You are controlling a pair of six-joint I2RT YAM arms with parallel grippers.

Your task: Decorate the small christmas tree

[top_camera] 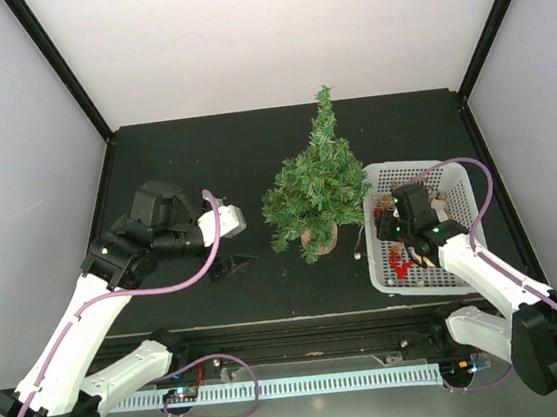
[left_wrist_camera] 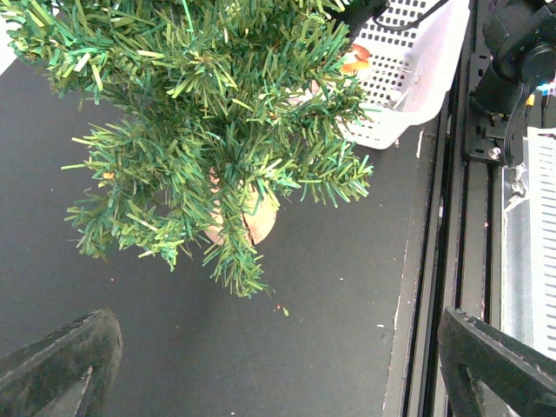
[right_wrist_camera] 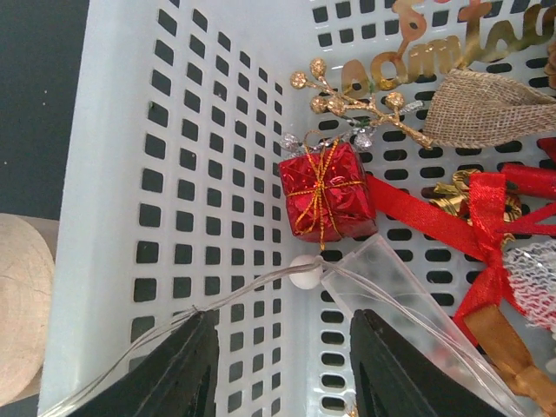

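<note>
The small christmas tree [top_camera: 316,186] stands mid-table on its round tan base [left_wrist_camera: 252,221]; no ornaments show on its branches [left_wrist_camera: 208,113]. My left gripper [left_wrist_camera: 278,373] is wide open to the left of the tree, high over the mat, holding nothing. My right gripper [right_wrist_camera: 282,360] is inside the white basket [top_camera: 452,181], close to its left wall [right_wrist_camera: 113,174], jaws apart. A thin wire string with a white bead [right_wrist_camera: 304,271] and a clear plastic case [right_wrist_camera: 391,300] lies just ahead of its fingers. The wire runs down to the left fingertip [right_wrist_camera: 178,352]. A red gift box [right_wrist_camera: 327,193] lies just beyond.
The basket also holds a gold berry sprig [right_wrist_camera: 347,100], gold lettering [right_wrist_camera: 434,48], a burlap piece [right_wrist_camera: 491,109] and a red ribbon bow [right_wrist_camera: 486,217]. The basket stands right beside the tree's lower branches. A metal rail [left_wrist_camera: 469,217] runs along the table's near edge.
</note>
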